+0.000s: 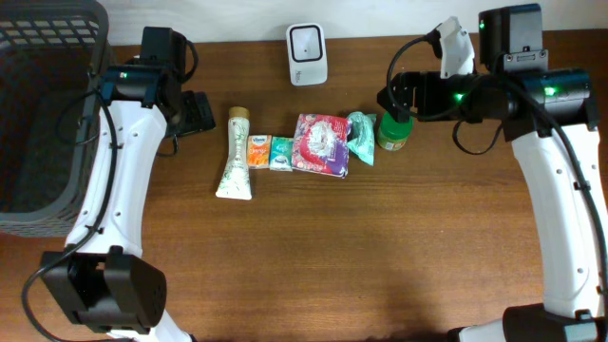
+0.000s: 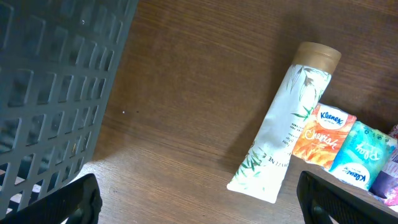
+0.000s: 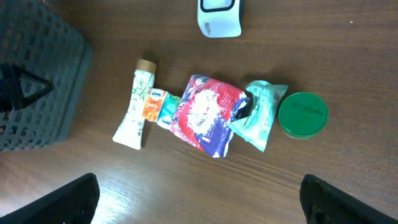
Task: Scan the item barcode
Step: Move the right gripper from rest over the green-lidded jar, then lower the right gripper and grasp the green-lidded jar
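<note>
The left arm [image 1: 114, 180] rises along the 9 o'clock side of the surface [image 1: 380, 247] and bends toward the centre. The left claw [image 2: 198, 193] is spread wide and holds nothing. It hangs over bare wood between the basket [image 1: 43, 57] and the tube [image 1: 235, 152]. The right arm [image 1: 560, 199] comes up the 3 o'clock side and turns inward. The right claw [image 3: 199, 193] is also spread wide and empty, high above the surface near the 3 o'clock end of the row.

The items lie in one row at the centre, below the scanner [image 1: 307, 54], which stands at 12 o'clock. From 9 to 3 o'clock they are the tube, an orange pack [image 1: 257, 152], a teal pack [image 1: 281, 153], a red pack [image 1: 321, 144], a green pouch [image 1: 361, 136] and a jar [image 1: 393, 136]. The packs touch each other, and the red pack meets the pouch.

The basket stands at the 9 to 10 o'clock corner. Its inside looks dark, and what it holds cannot be told. The jar has its green lid on, so its content is hidden.

The basket is cut off by the frame edge. In the overhead view the right claw covers the jar's 12 o'clock edge. In the wrist views only the finger ends show, in the lower corners. The print on the items is too small to find a barcode.
</note>
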